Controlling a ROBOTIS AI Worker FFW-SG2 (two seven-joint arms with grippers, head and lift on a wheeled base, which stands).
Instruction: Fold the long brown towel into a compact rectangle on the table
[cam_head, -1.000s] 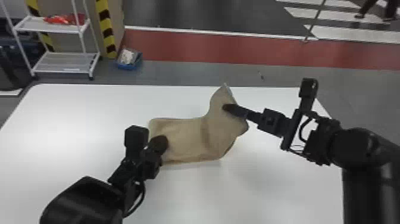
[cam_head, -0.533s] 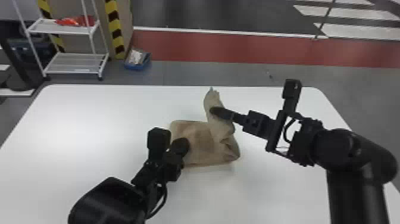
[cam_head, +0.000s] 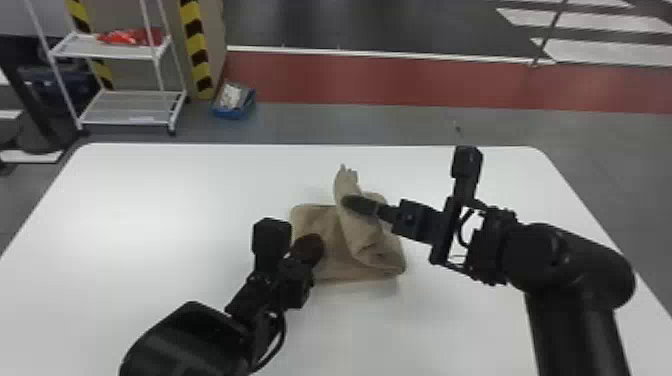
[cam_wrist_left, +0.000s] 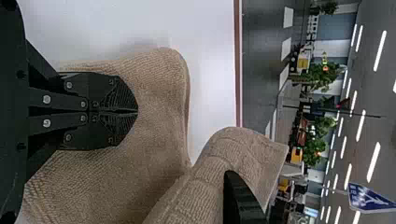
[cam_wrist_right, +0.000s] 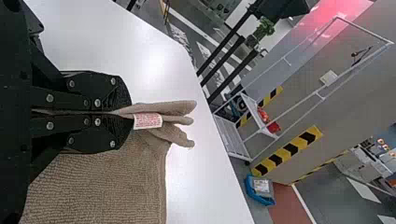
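White rack (cam_head: 132, 107): on the floor beyond my table (cam_head: 150, 225), at the far left.
Blue bin (cam_head: 230, 112): on the floor just beside the rack, to its right.
Left pincer (cam_head: 309, 249): fingers together, tips over the left part of the towel; I see no cloth between them.
Brown towel (cam_head: 332, 262): on the table between my two pincers, its left part lying low and folded, its right part lifted into a slanting roll with the end sticking up.
Right pincer (cam_head: 350, 201): clamped on the towel's raised end, a bunch of cloth and a white label (cam_wrist_right: 147, 120) poking out past my fingertips.
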